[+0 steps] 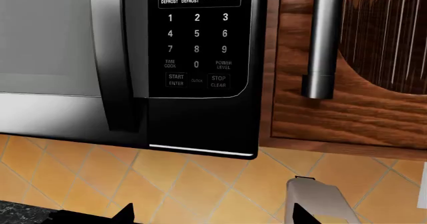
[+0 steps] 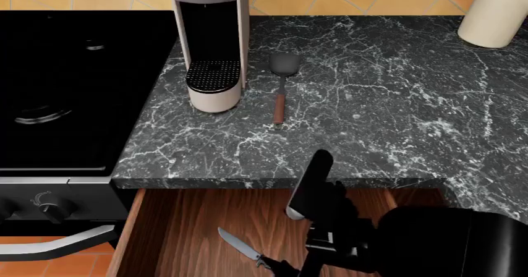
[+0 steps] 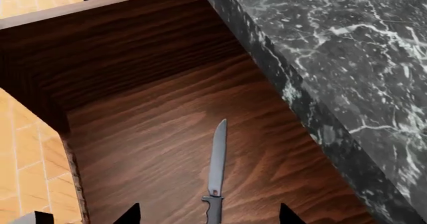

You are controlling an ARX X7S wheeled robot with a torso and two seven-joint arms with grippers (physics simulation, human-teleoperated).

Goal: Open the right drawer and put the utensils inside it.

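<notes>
The right drawer [image 2: 185, 224] stands pulled open below the marble counter [image 2: 396, 104]; its wooden floor [image 3: 140, 134] shows in the right wrist view. The knife [image 2: 239, 245] lies flat on that floor, silver blade and dark grey handle [image 3: 215, 184]. My right gripper [image 3: 208, 216] hovers over the knife's handle, open, with the fingertips wide on either side and not touching it. In the head view the right gripper [image 2: 289, 268] is low in the drawer. The spatula [image 2: 281, 85] rests on the counter beside the coffee machine. My left gripper [image 1: 213, 216] is open and empty, facing the wall.
A coffee machine [image 2: 210, 42] stands at the counter's left edge, next to a black stove [image 2: 74, 85]. A white cylinder [image 2: 499, 11] sits at the back right. The left wrist faces a microwave [image 1: 197, 49], a wooden cabinet door [image 1: 347, 109] and a pale grey object [image 1: 317, 201].
</notes>
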